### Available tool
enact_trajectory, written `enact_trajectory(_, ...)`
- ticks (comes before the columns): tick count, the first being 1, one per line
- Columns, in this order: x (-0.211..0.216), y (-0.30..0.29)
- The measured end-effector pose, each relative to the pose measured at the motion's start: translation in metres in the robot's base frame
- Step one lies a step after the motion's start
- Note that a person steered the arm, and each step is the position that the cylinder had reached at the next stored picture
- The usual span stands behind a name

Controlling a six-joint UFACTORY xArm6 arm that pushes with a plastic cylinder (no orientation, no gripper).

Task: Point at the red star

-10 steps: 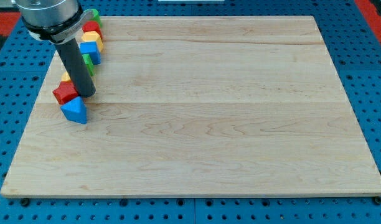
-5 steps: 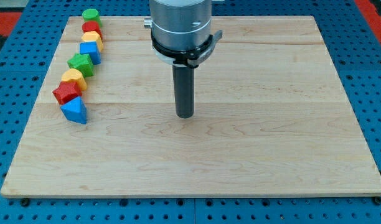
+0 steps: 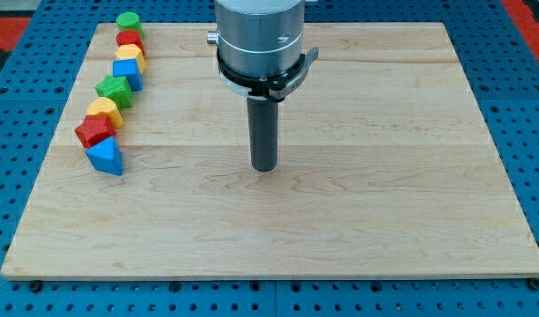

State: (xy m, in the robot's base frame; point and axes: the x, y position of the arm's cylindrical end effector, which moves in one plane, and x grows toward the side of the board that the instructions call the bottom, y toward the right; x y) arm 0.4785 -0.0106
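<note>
Blue pegboard lies under our wooden bench (image 3: 340, 220). My tip (image 3: 264, 168) rests near the middle, well apart from every block. We have no fingers, only a rod. At the view's left, the red star (image 3: 93, 132) sits between a yellow block (image 3: 103, 111) and a blue triangle (image 3: 106, 157). We judge the pointing is not done yet; my tip must go left. We see no writing.

My tip (image 3: 264, 167) mid-board, bare wood towards the red star (image 3: 94, 132), blue triangle (image 3: 106, 157) and yellow block (image 3: 104, 112) flanking it
</note>
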Motion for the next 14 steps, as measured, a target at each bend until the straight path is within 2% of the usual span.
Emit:
enact_trajectory(7, 0.019, -0.001)
enact_trajectory(8, 0.024, -0.018)
enact_trajectory(11, 0.115, -0.129)
enact_trajectory(13, 0.067, -0.265)
enact_trajectory(14, 0.046, -0.294)
